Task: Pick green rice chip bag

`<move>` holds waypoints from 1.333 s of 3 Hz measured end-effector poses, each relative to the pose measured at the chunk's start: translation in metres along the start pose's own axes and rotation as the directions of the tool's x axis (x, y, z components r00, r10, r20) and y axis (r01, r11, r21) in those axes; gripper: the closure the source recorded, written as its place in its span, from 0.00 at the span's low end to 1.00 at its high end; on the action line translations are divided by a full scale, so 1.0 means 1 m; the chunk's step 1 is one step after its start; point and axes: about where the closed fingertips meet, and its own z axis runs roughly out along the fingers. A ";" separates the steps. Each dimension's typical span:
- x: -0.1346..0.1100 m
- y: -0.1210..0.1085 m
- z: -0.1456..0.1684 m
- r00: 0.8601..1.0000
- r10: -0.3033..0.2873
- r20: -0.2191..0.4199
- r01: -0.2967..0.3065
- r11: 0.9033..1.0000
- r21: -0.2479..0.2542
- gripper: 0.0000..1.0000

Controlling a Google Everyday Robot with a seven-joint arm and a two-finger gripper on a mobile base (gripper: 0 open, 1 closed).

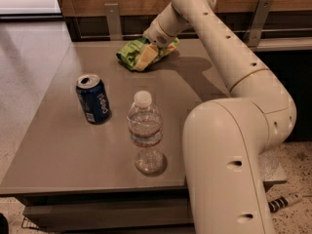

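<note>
The table (58, 145) is before me, and my arm (219, 48) reaches to its far edge. There the green chip bag (129, 55) lies, with my gripper (152, 52) down on it. I cannot tell if it grips. I judge this the grasping step. Next I need a firm hold, then a straight lift away from the bottle (145, 135) and can (92, 99).

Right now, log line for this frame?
tool: at green rice chip bag, far side of table | blue can, water bottle: upright, nearer
</note>
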 end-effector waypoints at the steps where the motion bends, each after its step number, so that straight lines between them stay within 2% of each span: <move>1: 0.000 0.000 0.000 1.000 0.000 0.000 0.000 1.000 0.000 1.00; 3: -0.004 0.000 -0.005 1.000 -0.008 -0.003 0.008 1.000 0.006 1.00; 4: -0.064 0.000 -0.079 0.993 -0.112 -0.037 0.115 0.989 0.094 1.00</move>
